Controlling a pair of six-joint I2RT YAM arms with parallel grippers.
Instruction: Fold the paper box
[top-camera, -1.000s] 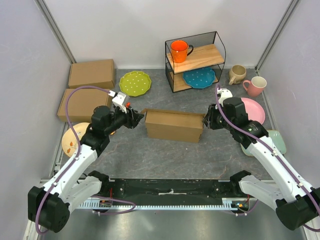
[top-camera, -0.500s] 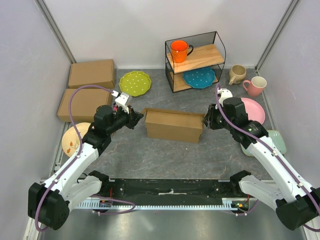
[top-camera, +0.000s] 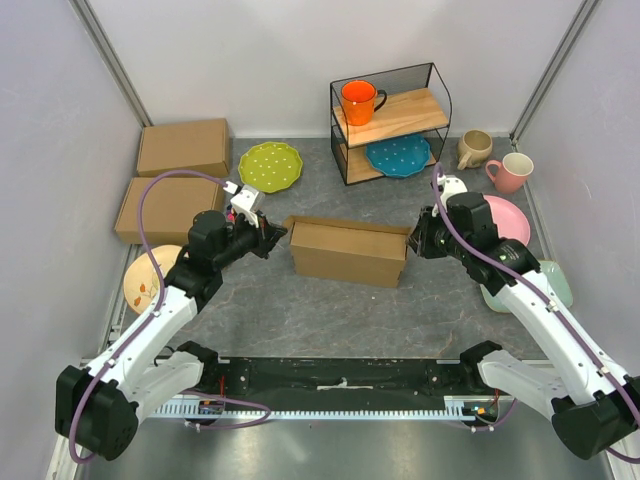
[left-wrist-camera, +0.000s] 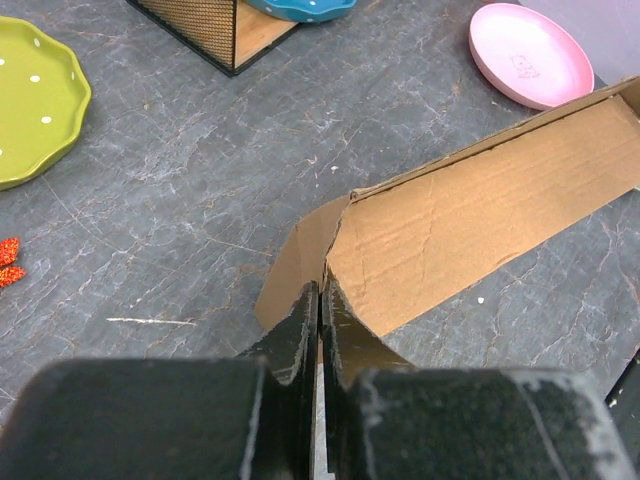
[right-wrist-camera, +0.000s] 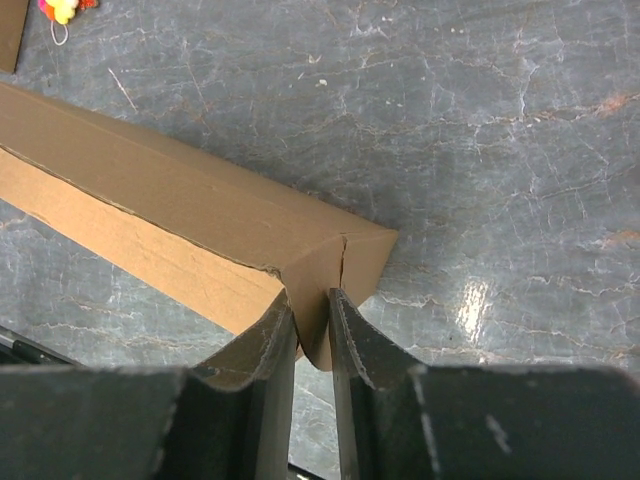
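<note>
— Where was the paper box (top-camera: 345, 252)?
— Mid-way across the grey table (top-camera: 300, 310), between both arms.
— And the pincers?
— The right gripper (right-wrist-camera: 312, 325) pinched its right-end flap; the left gripper (left-wrist-camera: 320, 300) was pressed together at its left corner.

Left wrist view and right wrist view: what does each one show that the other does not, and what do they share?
Only the left wrist view: the green plate, the pink plate, the wire rack with a blue plate, and the left fingers pinched on a corner flap of the paper box. Only the right wrist view: the right fingers on either side of the flap at the box's other end, and a small yellow and red thing at the top edge. Both: the paper box lying on the grey table.
</note>
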